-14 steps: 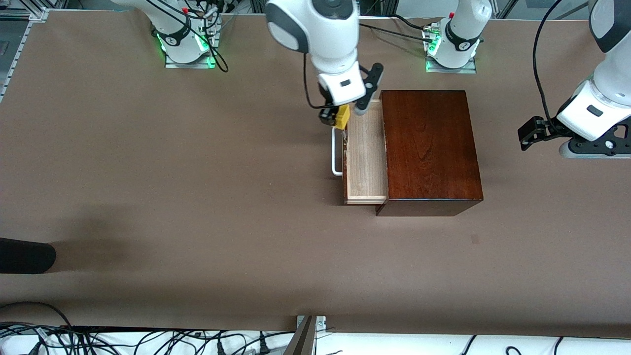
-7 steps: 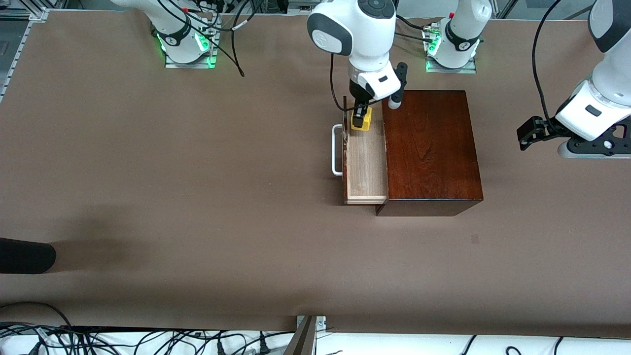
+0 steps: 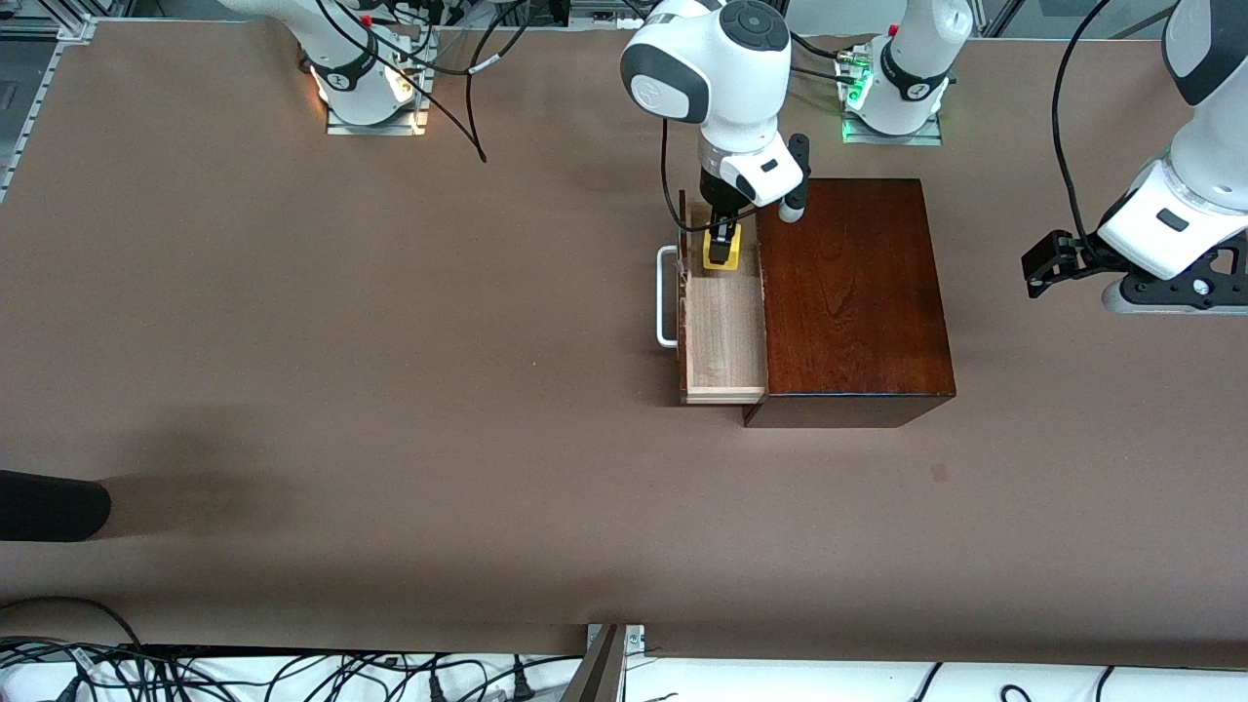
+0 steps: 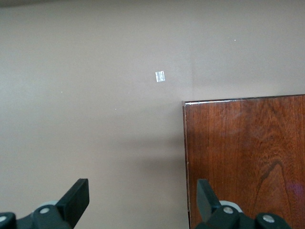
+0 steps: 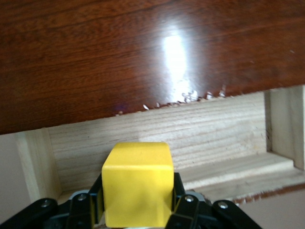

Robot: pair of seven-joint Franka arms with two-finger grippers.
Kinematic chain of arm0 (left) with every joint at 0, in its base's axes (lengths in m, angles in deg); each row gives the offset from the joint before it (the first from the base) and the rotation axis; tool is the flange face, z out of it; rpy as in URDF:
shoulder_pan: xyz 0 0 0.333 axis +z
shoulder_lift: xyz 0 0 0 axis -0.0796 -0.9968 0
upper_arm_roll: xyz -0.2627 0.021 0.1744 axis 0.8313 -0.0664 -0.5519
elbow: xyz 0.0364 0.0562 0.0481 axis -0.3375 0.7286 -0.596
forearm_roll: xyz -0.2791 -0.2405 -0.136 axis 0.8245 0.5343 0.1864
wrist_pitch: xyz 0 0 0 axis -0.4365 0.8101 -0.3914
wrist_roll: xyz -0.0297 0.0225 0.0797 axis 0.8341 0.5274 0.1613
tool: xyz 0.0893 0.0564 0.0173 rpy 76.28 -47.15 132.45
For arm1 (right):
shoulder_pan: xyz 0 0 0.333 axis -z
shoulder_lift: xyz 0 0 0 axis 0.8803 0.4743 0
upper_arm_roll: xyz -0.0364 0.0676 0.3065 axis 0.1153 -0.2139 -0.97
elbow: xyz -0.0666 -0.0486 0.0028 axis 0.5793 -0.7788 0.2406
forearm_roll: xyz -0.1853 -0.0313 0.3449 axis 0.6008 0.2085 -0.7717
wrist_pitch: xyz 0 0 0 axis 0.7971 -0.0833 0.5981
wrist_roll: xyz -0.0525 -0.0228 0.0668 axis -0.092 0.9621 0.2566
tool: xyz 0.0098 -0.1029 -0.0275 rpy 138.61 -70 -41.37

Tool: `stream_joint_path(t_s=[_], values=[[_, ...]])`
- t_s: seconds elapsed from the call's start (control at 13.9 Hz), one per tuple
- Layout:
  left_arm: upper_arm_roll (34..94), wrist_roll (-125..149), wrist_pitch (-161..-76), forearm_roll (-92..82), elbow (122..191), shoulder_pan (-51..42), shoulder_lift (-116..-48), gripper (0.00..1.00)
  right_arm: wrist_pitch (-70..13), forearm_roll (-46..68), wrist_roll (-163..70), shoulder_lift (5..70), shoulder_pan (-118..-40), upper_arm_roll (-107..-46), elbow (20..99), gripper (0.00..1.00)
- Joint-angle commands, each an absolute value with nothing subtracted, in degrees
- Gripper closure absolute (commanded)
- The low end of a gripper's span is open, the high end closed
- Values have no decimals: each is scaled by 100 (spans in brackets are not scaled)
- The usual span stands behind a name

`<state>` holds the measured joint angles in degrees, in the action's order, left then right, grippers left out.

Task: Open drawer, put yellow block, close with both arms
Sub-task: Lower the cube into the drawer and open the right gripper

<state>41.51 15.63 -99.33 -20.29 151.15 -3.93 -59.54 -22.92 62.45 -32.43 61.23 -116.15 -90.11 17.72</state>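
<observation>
The drawer [image 3: 723,336] is pulled out of the dark mahogany box [image 3: 850,292], toward the right arm's end of the table; its pale wood tray is open and its white handle [image 3: 665,297] faces that end. My right gripper [image 3: 722,250] is shut on the yellow block [image 3: 722,255] and holds it low over the drawer's tray, at the part farther from the front camera. The right wrist view shows the block [image 5: 138,183] between the fingers, above the tray's wall [image 5: 157,138]. My left gripper [image 3: 1041,265] is open and empty, waiting over the table at the left arm's end, beside the box [image 4: 245,157].
A small pale mark [image 4: 160,76] lies on the brown table near the box's corner. A dark object [image 3: 49,505] lies at the table's edge at the right arm's end. Cables run along the table's near edge.
My right gripper has carried the yellow block from above the drawer's front over the tray and lowered it toward the drawer. The left arm has not moved.
</observation>
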Motion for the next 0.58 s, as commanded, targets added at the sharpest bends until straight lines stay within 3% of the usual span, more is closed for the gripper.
stream_joint_path(t_s=[0.0,0.5], values=[[4157,1717,-9915,-1896,15000,-352,-6029,0,-2394,6363,-2857,6372,-11662,-8974,1540,100],[4166,1725,-9906,-1896,15000,-361,-6037,0,-2306,6292,-2460,6460,-11635,-8983,1707,100]])
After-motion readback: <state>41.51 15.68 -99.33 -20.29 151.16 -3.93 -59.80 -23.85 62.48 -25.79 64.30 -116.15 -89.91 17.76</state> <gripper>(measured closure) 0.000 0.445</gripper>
